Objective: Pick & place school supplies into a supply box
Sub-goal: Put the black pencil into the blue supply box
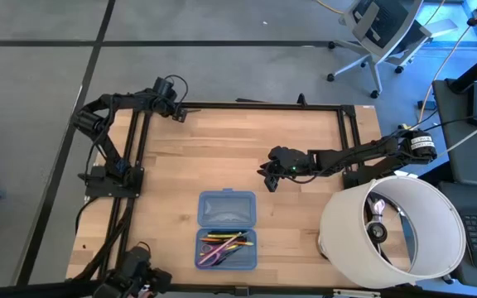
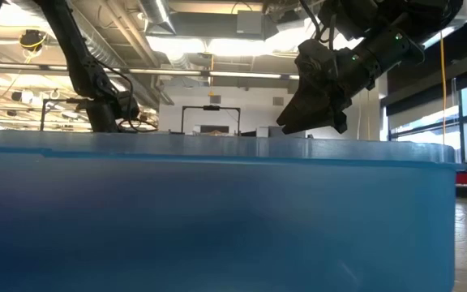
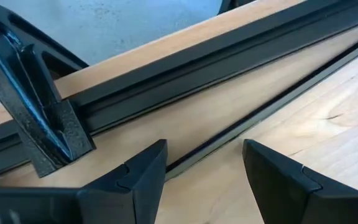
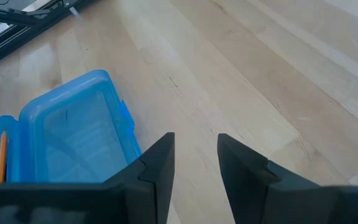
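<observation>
The supply box (image 1: 227, 229) is a translucent blue hinged case lying open near the table's near edge, both halves flat on the wood. Its near half holds the school supplies (image 1: 224, 244): yellow, orange and dark sticks and something purple. The far half is bare (image 4: 79, 134). In the low view the box wall (image 2: 217, 219) fills the lower picture. My right gripper (image 1: 268, 176) hangs open above the table, right of and beyond the box, touching nothing (image 4: 194, 158). My left gripper (image 3: 204, 168) is open at the table's far left corner (image 1: 178, 112).
A large white cylindrical drum (image 1: 392, 232) stands at the table's near right corner, close to my right arm. A dark metal frame (image 3: 229, 68) runs along the table's far and left edges. Bare wood lies between the box and the far edge (image 1: 238, 149).
</observation>
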Robot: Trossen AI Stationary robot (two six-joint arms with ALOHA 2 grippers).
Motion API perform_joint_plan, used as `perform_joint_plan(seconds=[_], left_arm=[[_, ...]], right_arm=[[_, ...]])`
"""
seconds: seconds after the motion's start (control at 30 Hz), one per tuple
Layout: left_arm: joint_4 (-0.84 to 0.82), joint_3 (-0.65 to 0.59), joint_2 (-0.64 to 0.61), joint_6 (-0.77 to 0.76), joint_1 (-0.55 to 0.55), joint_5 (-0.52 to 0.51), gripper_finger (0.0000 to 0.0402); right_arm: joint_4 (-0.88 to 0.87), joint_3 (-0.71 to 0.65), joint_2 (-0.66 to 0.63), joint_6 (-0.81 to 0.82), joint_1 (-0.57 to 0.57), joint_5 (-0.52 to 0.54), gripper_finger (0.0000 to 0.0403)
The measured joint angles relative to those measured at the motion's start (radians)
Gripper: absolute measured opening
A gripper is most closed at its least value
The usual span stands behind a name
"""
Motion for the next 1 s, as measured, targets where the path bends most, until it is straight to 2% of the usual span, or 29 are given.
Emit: perform_joint_plan(seconds=[0.2, 0.57, 0.8, 1.0], left_arm=[[-0.009, 0.004, 0.0, 0.011, -0.034, -0.03, 0.0204], [-0.018, 0.023, 0.003, -0.057, -0.165, -0.044, 0.0199], [-0.051, 0.025, 0.003, -0.156, -0.255, -0.1, 0.0161], [-0.083, 0.008, -0.002, -0.168, -0.319, -0.145, 0.0117]], right_arm=[[0.0, 0.0, 0.0, 0.001, 0.001, -0.001, 0.0126], [0.0, 0.0, 0.0, 0.001, 0.0, -0.002, 0.0126], [0.0, 0.0, 0.0, 0.0, 0.0, -0.004, 0.0126], [0.0, 0.0, 0.0, -0.001, 0.001, -0.004, 0.0126]])
